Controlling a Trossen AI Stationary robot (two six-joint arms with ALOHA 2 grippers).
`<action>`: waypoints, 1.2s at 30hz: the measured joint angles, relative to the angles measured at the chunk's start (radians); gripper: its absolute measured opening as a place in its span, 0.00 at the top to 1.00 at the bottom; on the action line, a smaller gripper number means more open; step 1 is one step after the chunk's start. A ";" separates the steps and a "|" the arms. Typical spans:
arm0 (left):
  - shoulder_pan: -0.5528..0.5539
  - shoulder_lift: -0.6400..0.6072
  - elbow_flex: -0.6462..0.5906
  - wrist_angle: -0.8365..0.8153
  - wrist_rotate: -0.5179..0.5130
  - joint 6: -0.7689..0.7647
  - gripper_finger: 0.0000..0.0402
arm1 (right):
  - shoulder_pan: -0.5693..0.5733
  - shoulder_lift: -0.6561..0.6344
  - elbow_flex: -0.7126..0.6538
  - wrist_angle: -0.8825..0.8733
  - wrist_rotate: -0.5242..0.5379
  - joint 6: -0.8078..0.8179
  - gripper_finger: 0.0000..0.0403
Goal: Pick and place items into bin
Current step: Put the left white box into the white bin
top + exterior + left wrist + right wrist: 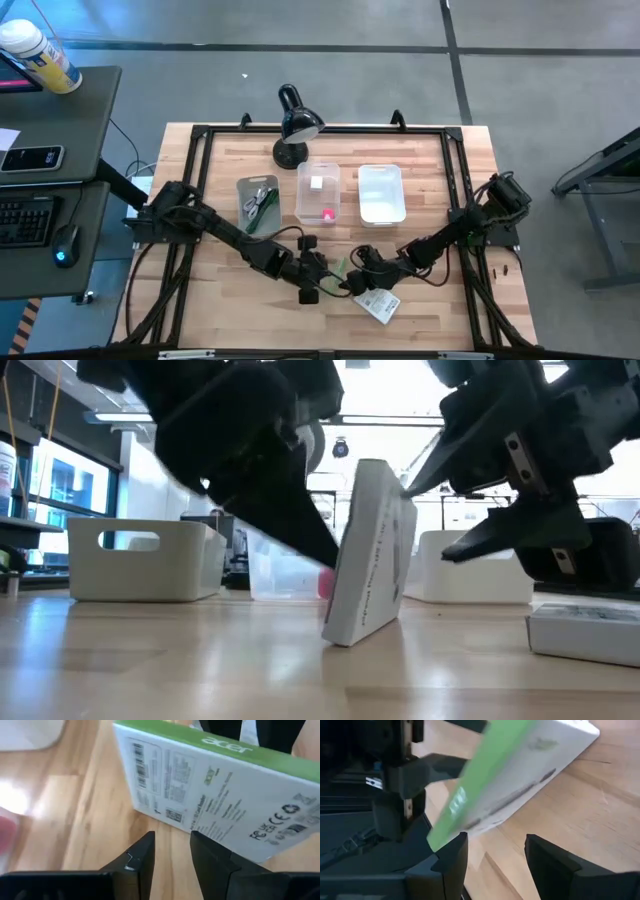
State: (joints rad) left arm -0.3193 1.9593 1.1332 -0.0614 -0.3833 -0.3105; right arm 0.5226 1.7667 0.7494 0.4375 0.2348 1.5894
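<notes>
step: pick, box (368, 555) standing on edge, tilted, on table (200, 660) between both grippers | left gripper (170, 851) parted, empty | right gripper (495, 852) parted, empty | next: probably close on box, carry to bin (381, 194)

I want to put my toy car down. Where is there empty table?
Bare wood lies right of the white bin, toward the table's edge. The front middle is crowded: both grippers meet around the tilted white box, with another packet beside.
</notes>
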 joint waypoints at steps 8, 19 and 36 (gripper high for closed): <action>-0.001 -0.038 0.001 0.016 -0.005 0.020 0.72 | -0.001 -0.033 0.000 -0.015 0.048 -0.019 0.51; -0.001 -0.038 0.002 0.103 0.009 0.041 0.72 | -0.012 -0.033 0.000 0.020 0.069 -0.019 0.51; -0.002 -0.039 0.002 0.165 0.026 0.099 0.72 | -0.034 -0.033 0.000 -0.038 0.052 0.009 0.52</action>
State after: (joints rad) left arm -0.3210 1.9205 1.1355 0.1038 -0.3576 -0.2111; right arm 0.4885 1.7332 0.7490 0.3998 0.2869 1.5988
